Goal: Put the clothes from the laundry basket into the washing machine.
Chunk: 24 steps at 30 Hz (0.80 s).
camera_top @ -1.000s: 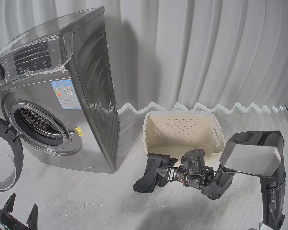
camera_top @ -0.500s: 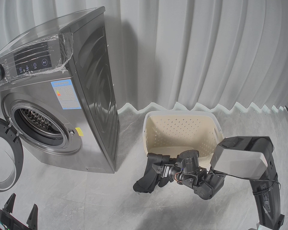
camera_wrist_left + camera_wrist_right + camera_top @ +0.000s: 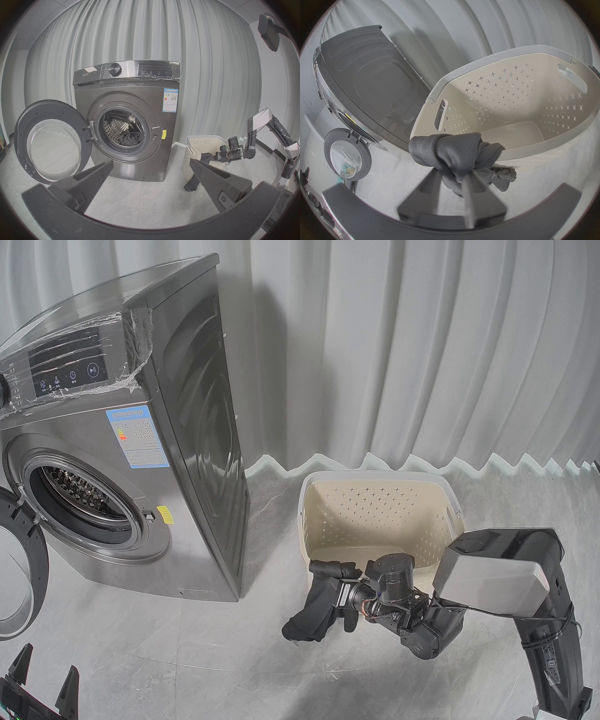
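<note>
While the left pincer (image 3: 49, 657) sits low with its fingers apart, the right arm (image 3: 494, 580) is bent at the elbow, forearm level and pointing left. The right pincer (image 3: 342, 602) is clamped on a dark garment (image 3: 315, 615), which hangs outside the near left corner of the laundry basket (image 3: 375, 476) down to the floor (image 3: 219, 665). Beyond, the washing machine (image 3: 194, 427) has its door (image 3: 19, 577) open.

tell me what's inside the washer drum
A dark bundle of clothes lies low in the drum, against its perforated metal wall. The drum's near floor is hidden behind the opening's rim.
</note>
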Available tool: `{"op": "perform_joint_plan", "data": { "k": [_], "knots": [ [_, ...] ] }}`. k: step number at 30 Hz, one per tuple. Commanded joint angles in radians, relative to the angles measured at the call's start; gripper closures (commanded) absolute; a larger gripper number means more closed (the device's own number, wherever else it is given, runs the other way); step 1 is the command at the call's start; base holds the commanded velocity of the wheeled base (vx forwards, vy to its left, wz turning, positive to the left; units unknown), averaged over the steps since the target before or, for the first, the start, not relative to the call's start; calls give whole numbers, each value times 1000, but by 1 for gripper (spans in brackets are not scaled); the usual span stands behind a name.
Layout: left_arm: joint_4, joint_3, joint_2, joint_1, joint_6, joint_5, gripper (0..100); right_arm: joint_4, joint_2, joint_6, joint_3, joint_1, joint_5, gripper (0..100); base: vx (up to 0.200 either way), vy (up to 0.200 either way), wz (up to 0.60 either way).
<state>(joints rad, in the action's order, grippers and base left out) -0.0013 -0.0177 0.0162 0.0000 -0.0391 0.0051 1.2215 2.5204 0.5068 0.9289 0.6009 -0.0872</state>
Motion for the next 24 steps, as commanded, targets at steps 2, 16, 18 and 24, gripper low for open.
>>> {"op": "perform_joint_plan", "data": {
  "k": [2, 16, 18, 24],
  "knots": [
    [0, 15, -15, 0, -1, 1, 0, 26, -11, -4, -19, 4, 0, 100, 0, 0, 0],
    [0, 15, -15, 0, -1, 1, 0, 119, -278, -79, -265, 33, 0, 100, 0, 0, 0],
    [0, 15, -15, 0, -1, 1, 0, 127, -347, -94, -311, 31, 0, 100, 0, 0, 0],
    [0, 15, -15, 0, -1, 1, 0, 128, -555, -149, -418, 34, -2, 100, 0, 0, 0]
  ]
}}
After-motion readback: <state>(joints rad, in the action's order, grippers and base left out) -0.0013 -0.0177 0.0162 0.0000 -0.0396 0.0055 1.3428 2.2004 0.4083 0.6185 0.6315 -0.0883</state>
